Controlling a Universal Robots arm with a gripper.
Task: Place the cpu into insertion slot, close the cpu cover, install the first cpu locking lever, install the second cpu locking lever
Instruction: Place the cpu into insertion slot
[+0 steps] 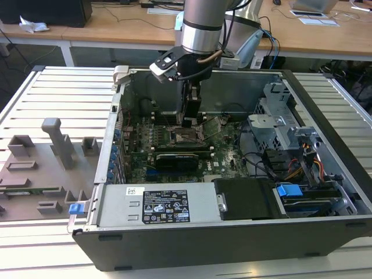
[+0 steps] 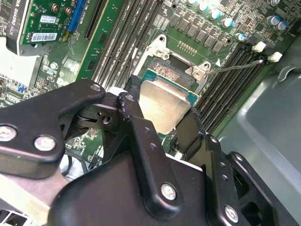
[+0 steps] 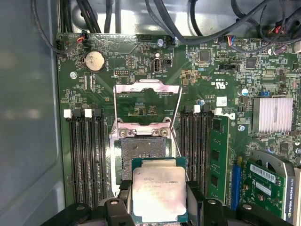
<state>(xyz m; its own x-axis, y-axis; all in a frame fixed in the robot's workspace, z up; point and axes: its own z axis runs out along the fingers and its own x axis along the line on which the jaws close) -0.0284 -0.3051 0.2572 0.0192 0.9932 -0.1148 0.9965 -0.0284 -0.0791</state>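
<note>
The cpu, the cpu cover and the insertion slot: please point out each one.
cpu [image 3: 159,195]: first wrist view, middle of its metal top.
cpu cover [image 3: 148,88]: first wrist view, frame bar opposite the hinge.
insertion slot [image 3: 143,148]: first wrist view, its uncovered contact field.

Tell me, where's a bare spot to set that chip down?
The open socket, flanked by memory slots, beside the raised cpu cover, is bare. The slatted table at the exterior view's left is free beyond the grey fixtures. Cables and drive bays crowd the case's other end.

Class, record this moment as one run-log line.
claw: shut on cpu | cpu: held above socket, not seated | cpu cover: open
</note>
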